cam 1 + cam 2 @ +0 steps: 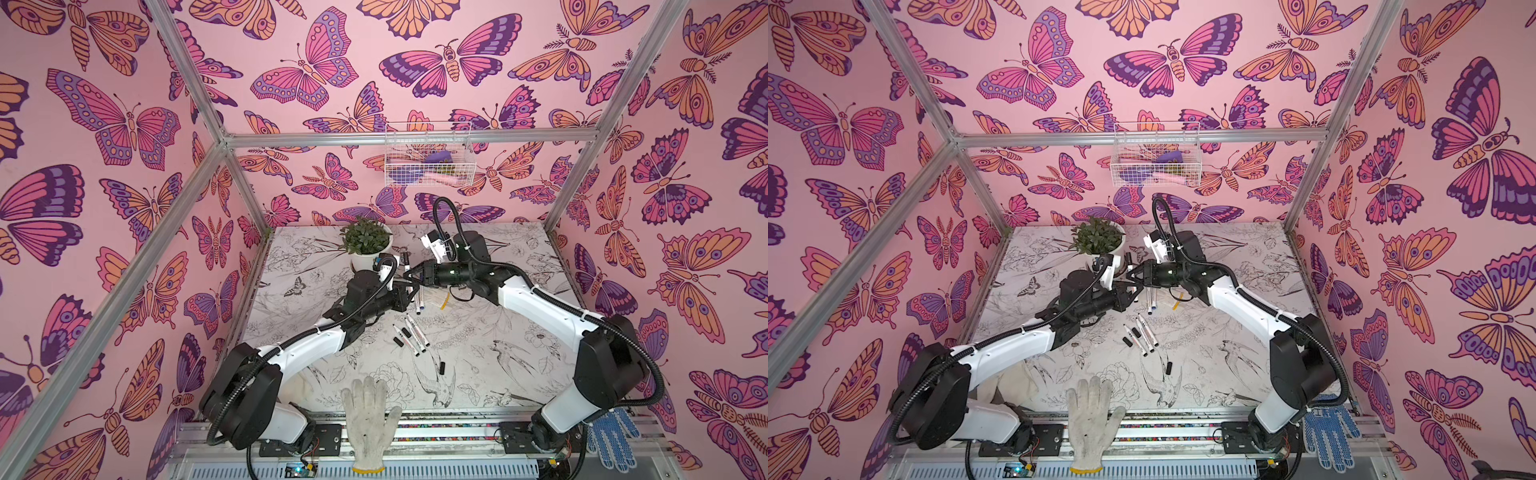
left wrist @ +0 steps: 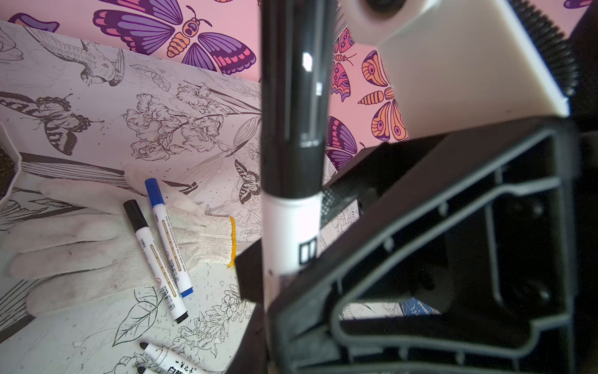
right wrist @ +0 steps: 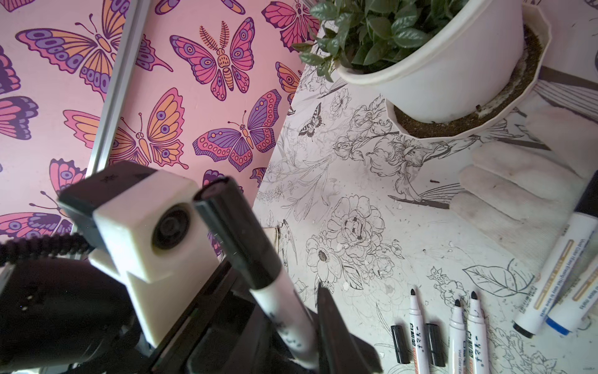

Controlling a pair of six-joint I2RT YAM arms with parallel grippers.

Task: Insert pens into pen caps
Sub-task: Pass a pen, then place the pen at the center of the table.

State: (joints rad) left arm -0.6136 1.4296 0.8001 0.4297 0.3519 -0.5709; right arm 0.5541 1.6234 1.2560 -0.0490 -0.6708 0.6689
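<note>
My left gripper (image 2: 284, 285) clamps a capped black marker (image 2: 291, 226); right gripper (image 1: 415, 275) beside it, grip unclear; below, two capped markers (image 2: 152, 255) done, three uncapped markers (image 3: 456, 327) remain.

Both arms reach inward, left gripper (image 1: 404, 289) clamped, right gripper (image 1: 411, 276) facing it tip to tip.

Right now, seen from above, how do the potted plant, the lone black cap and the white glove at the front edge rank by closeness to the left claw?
From the left gripper, in a top view:
1. Potted plant, close by, toward the back.
2. Lone black cap, toward the front.
3. White glove, at the front edge.
</note>
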